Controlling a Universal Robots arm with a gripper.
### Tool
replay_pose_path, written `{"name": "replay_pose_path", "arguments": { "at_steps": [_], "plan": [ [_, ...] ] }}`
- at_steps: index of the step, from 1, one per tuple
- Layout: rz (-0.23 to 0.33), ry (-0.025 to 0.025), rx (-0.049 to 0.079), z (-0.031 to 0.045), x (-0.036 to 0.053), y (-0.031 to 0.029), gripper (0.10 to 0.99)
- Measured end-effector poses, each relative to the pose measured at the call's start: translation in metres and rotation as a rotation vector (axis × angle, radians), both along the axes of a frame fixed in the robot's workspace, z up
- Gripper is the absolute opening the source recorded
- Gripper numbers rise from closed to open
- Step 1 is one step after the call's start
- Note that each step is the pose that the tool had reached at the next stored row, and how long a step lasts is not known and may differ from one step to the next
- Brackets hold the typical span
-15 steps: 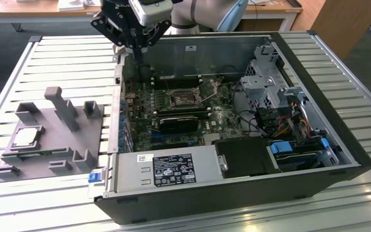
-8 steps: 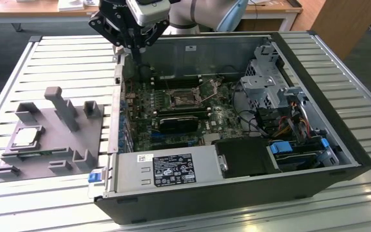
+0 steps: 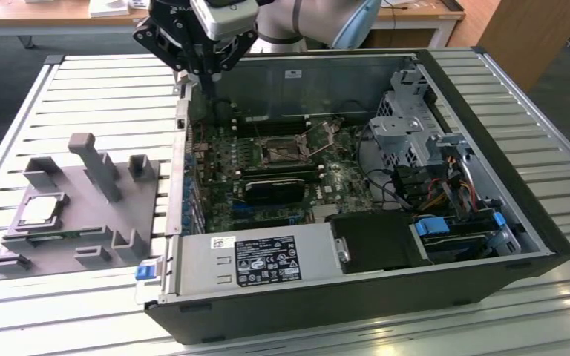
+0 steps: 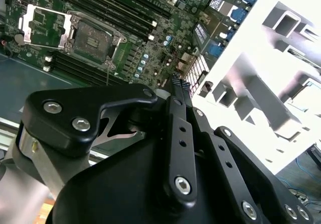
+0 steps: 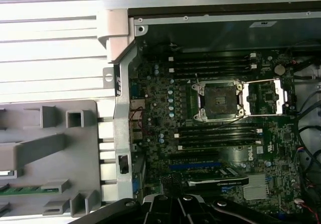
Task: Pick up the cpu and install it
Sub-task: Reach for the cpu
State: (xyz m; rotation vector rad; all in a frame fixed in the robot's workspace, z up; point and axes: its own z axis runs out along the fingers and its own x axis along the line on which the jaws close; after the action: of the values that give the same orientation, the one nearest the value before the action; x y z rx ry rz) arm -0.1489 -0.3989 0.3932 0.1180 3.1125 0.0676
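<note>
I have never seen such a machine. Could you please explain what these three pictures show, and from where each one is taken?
This is a robot arm with a grasping tool at its end. The exterior view looks from outside at a slatted metal table. On it lie an open computer case and, to the exterior view's left, a grey fixture carrying the cpu. Both wrist views come from cameras riding on the arm. They look past the tool at the motherboard and its open socket. The tool is shut, holds nothing, and hangs above the case's edge.

Bright light; glare whitens the fixture [image 4: 235,73] in the second wrist view.
</note>
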Motion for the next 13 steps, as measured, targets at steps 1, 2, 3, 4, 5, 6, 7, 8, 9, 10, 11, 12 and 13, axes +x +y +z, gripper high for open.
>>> {"name": "replay_pose_path", "arguments": {
  "at_steps": [1,2,3,4,5,6,7,8,9,10,11,12,13],
  "plan": [
    [0.000,0.0000,0.000,0.0000,-0.0003,0.0000,0.106],
    [0.000,0.0000,0.000,0.0000,-0.0006,0.0000,0.106],
    [0.000,0.0000,0.000,0.0000,-0.0010,0.0000,0.106],
    [0.000,0.0000,0.000,0.0000,-0.0013,0.0000,0.106],
    [0.000,-0.0001,0.000,0.0000,-0.0017,0.0000,0.106],
    [0.000,0.0000,0.000,0.0000,-0.0020,0.0000,0.106],
    [0.000,0.0000,0.000,0.0000,-0.0023,0.0000,0.106],
    [0.000,0.0000,0.000,0.0000,-0.0027,0.0000,0.106],
    [0.000,0.0000,0.000,0.0000,-0.0031,0.0000,0.106],
    [0.000,-0.0001,0.000,-0.0001,-0.0034,0.0000,0.106],
    [0.000,-0.0001,0.000,-0.0001,-0.0038,0.0000,0.106],
    [0.000,0.0000,0.000,-0.0001,-0.0041,0.0000,0.106],
    [0.000,0.0000,0.000,0.0000,-0.0045,0.0000,0.106]
  ]
}}
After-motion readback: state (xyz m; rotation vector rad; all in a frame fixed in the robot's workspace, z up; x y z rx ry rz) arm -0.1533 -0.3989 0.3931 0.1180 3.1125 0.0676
